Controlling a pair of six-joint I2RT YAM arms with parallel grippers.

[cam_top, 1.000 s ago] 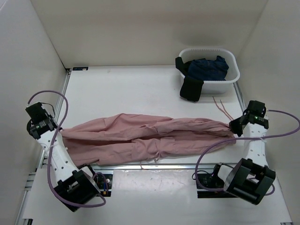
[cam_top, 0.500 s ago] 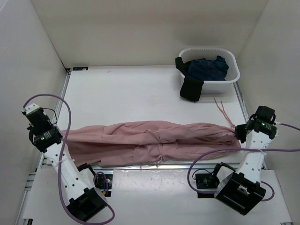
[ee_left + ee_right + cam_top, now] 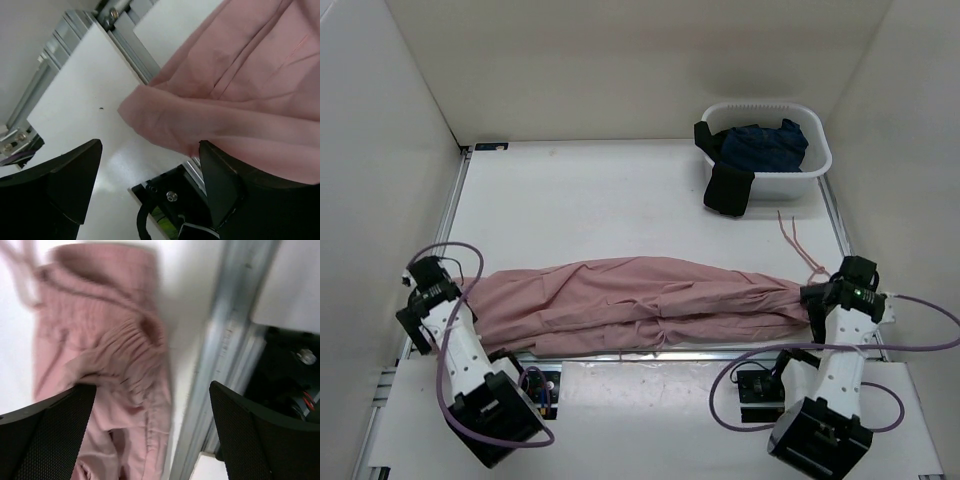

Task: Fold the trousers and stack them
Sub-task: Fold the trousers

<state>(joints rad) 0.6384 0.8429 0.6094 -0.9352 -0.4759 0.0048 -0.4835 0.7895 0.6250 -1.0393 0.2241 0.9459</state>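
Bright, even light falls from above in the overhead view, and the white tabletop (image 3: 620, 200) and walls bounce it back. Shadows are soft and short: a thin dark line runs under the near edge of the trousers (image 3: 640, 305), and another lies beside the basket (image 3: 815, 165). That view is sharp, without glare. In the left wrist view the fingers (image 3: 65, 185) of the left hand (image 3: 150, 180) are near-black, out-of-focus shapes, and the tabletop has a faint sheen. The right wrist view is smeared, with the cloth and the metal rail (image 3: 235, 340) blurred, while the fingers (image 3: 50, 430) of the right hand (image 3: 150, 390) show their mesh texture.
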